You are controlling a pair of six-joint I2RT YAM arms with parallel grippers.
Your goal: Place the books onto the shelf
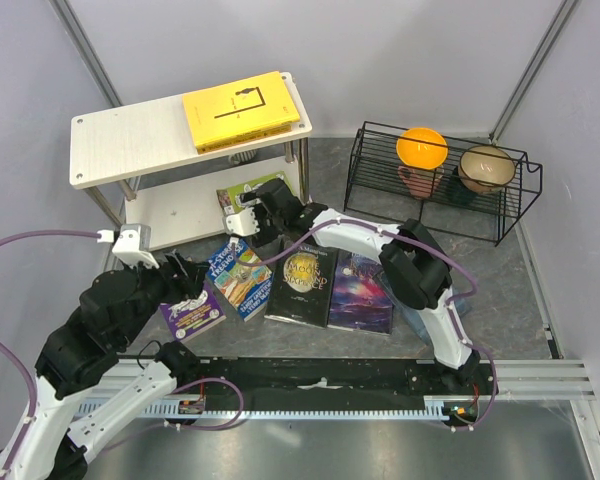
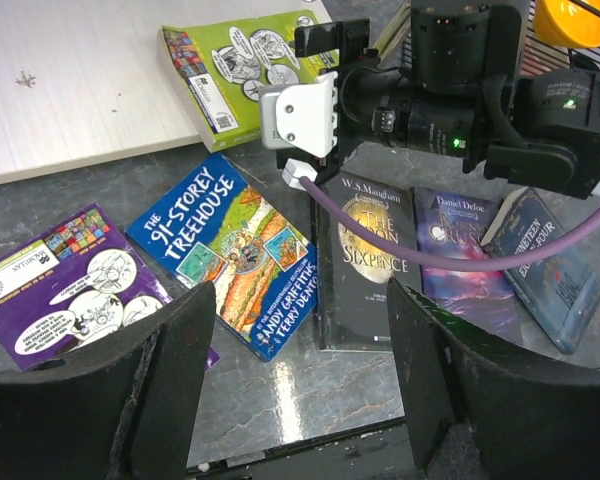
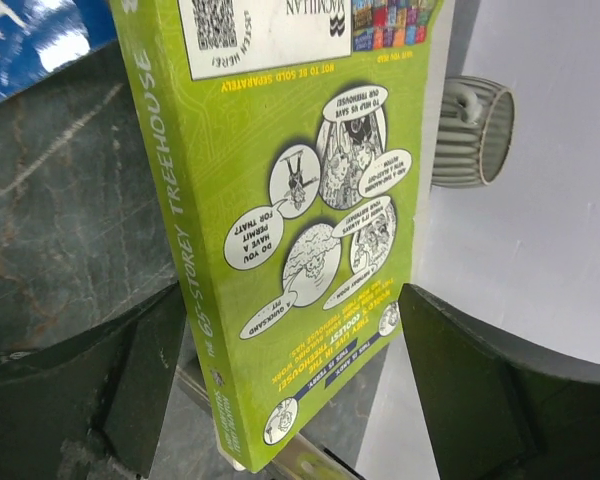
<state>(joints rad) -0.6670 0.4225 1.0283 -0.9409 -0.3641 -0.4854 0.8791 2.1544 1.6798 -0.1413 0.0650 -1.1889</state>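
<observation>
The shelf [image 1: 130,140] stands at the back left with a yellow book [image 1: 245,108] on its top board. A lime-green cartoon book [image 3: 290,200] lies tilted, one end on the lower board [image 3: 520,200]. My right gripper [image 3: 290,400] is open around its near end, with both fingers [image 3: 110,380] clear of the cover. On the table lie a purple book [image 2: 70,285], a blue book [image 2: 235,250], a black-and-gold book [image 2: 365,260], a galaxy book [image 2: 460,250] and a dark blue book [image 2: 545,265]. My left gripper [image 2: 300,370] hangs open high above the table.
A black wire rack [image 1: 440,185] at the back right holds an orange bowl [image 1: 421,147], a tan bowl [image 1: 485,168] and a pink mug [image 1: 420,182]. The right arm [image 2: 430,90] reaches across above the books. A chrome shelf foot [image 3: 475,130] stands beside the green book.
</observation>
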